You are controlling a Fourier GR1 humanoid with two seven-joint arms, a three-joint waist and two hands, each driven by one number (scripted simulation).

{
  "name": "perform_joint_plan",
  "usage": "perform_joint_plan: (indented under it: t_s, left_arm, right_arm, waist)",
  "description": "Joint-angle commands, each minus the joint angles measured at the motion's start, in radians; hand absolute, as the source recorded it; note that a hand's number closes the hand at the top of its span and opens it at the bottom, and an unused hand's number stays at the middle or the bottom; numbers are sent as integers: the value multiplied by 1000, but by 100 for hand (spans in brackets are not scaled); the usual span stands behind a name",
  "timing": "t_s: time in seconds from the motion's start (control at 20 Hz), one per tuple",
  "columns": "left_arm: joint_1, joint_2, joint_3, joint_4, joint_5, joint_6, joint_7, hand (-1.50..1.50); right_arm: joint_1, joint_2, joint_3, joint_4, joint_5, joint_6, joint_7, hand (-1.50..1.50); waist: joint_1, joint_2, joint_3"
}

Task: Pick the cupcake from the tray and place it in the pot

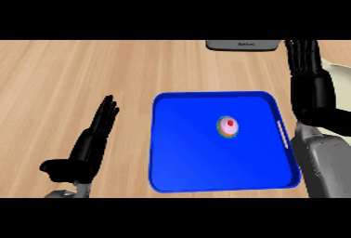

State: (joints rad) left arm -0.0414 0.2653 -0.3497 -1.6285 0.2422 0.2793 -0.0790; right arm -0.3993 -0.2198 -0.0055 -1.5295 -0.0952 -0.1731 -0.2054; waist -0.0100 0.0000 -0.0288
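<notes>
A small cupcake (229, 126) with pink frosting and a red top sits right of centre on the blue tray (185, 158). My right hand (310, 88) rises along the tray's right side with straight fingers pointing away toward the far edge, holding nothing. It stands right of the cupcake and apart from it. My left hand (93, 139) rests open left of the tray, fingers up. A grey appliance (243, 45) is partly visible at the far edge, cut off by the view's top.
The wooden counter (75, 74) spreads out to the left and behind the tray. A pale object (339, 74) shows at the far right edge behind my right hand.
</notes>
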Motion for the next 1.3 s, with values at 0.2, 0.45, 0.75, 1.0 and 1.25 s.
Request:
perform_joint_plan:
  t_s: [0.2, 0.45, 0.75, 1.0, 1.25]
  left_arm:
    - [47, 42, 145, 21, -13, 86, -52, 0]
    - [95, 19, 143, 11, -5, 99, -73, 0]
    - [35, -28, 91, 46, -48, 112, -74, 0]
    - [73, 1, 114, 15, -14, 62, -87, 0]
    - [41, -7, 109, 15, -35, 79, -85, 0]
  right_arm:
    - [205, -123, -63, -286, 290, -233, -124, 150]
    - [457, 17, -188, -221, 471, -574, -28, -150]
    - [706, 214, 164, -479, 728, -776, -190, -150]
    - [938, 218, 360, -451, 966, -862, -9, -150]
    - [1042, 219, 368, -427, 1137, -697, 216, -150]
  waist:
    - [-73, -35, 25]
    - [-102, -22, 25]
    - [-39, -8, 27]
    - [-11, -2, 24]
    - [-1, 17, 19]
